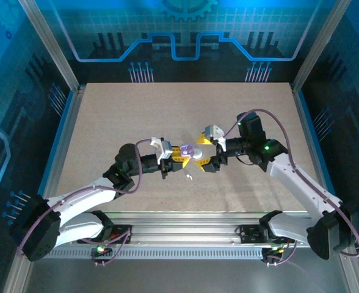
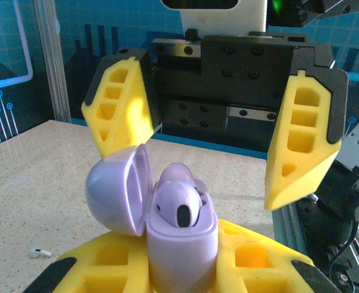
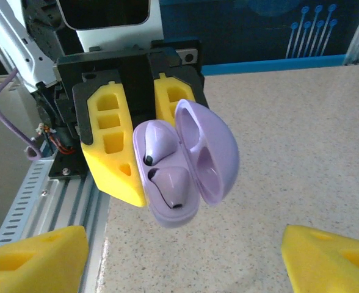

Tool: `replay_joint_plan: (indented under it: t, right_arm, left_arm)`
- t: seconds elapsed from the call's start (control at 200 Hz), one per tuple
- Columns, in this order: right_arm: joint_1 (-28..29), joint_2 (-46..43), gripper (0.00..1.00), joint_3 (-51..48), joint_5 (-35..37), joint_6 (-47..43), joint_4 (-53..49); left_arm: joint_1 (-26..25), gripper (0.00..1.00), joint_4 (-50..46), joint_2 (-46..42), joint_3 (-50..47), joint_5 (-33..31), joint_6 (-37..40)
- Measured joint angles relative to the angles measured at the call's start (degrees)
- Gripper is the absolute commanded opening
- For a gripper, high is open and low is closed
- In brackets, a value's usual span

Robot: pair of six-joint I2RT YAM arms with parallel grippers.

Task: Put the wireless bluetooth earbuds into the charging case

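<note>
Left fingers [image 2: 100, 268] pinch the open case [image 2: 182, 250], right fingers [image 2: 301, 140] spread opposite; a clumsy push on the lid [image 2: 115, 192] could twist it loose, spilling the earbuds [image 2: 178, 204].

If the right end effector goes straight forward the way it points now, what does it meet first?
The right end effector would most likely meet the open purple case, held by the left end effector; exact depth is unclear.
</note>
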Motion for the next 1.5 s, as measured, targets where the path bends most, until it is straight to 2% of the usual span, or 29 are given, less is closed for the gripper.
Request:
replay_joint_plan:
  t: [0.28,0.83,1.211,1.501]
  right_arm:
    - [1.55,4.68,0.76,3.37,-2.01,-2.58,-1.92]
    - [1.62,2.95,0.56,4.11,-4.33,-7.5,-5.16]
    - [0.72,-4.26,0.54,4.07,-3.98,-8.35,-4.9]
    - [1.11,1.31,0.51,6.56,-2.51,-11.58,-6.36]
  left_arm:
    - [-0.17,0.05,-0.24,0.0,0.81,0.0,0.15]
    - [-0.5,0.04,-1.11,0.0,0.81,0.57,0.63]
    - [-0.63,0.04,-1.33,0.0,0.9,0.37,1.03]
    - [-0.66,0.04,-1.33,0.0,0.9,0.37,1.46]
